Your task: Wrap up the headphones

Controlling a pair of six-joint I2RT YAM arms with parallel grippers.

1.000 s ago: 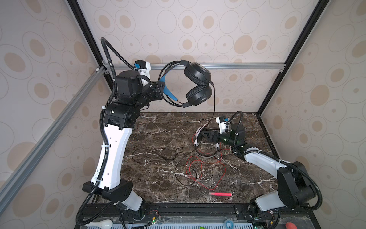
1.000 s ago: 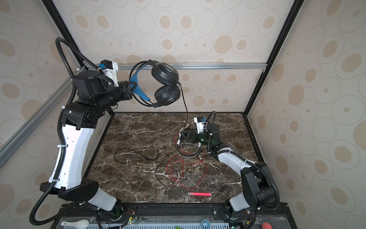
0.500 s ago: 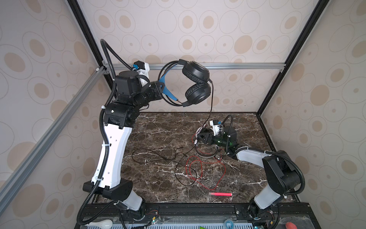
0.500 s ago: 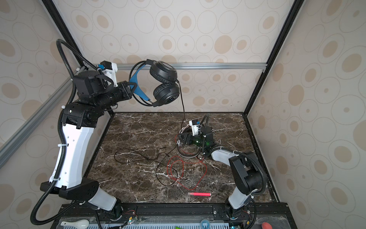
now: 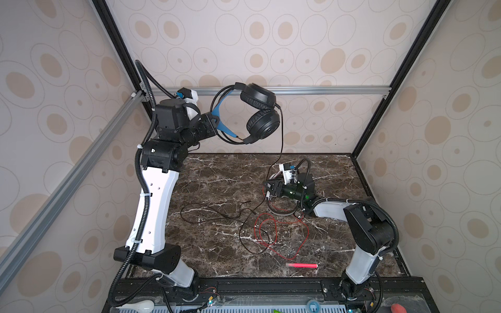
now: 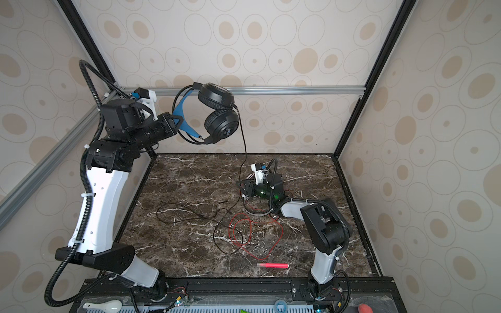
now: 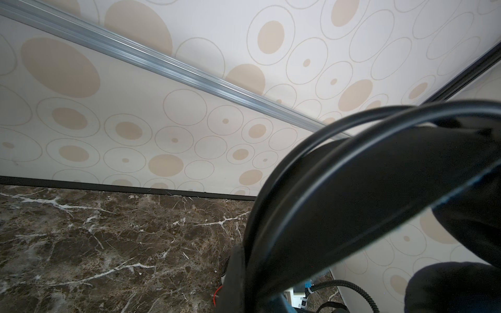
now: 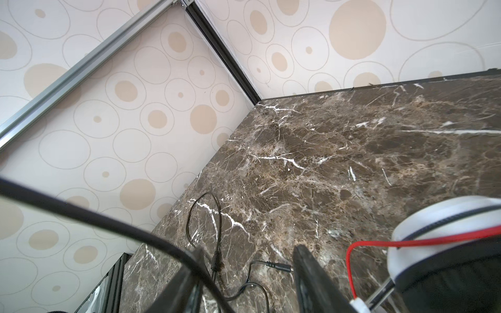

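Our left tool (image 5: 217, 123) is clenched on the blue band of the black headset (image 5: 261, 113), raised toward 11 o'clock. Our right tool (image 5: 267, 189), jaws apart, sits at the black cable (image 5: 282, 135) beside the white headset (image 8: 444, 214), which lies on the desk (image 5: 217, 173) toward 2 o'clock.

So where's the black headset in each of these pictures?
Top views: in both, the black headset hangs high, left of centre, in front of the back wall.
Left wrist: its headband fills much of the picture, very close to the lens.
Right wrist: the headset is not in it; only a black cable crosses close by.
Shared landmark: the marble tabletop.
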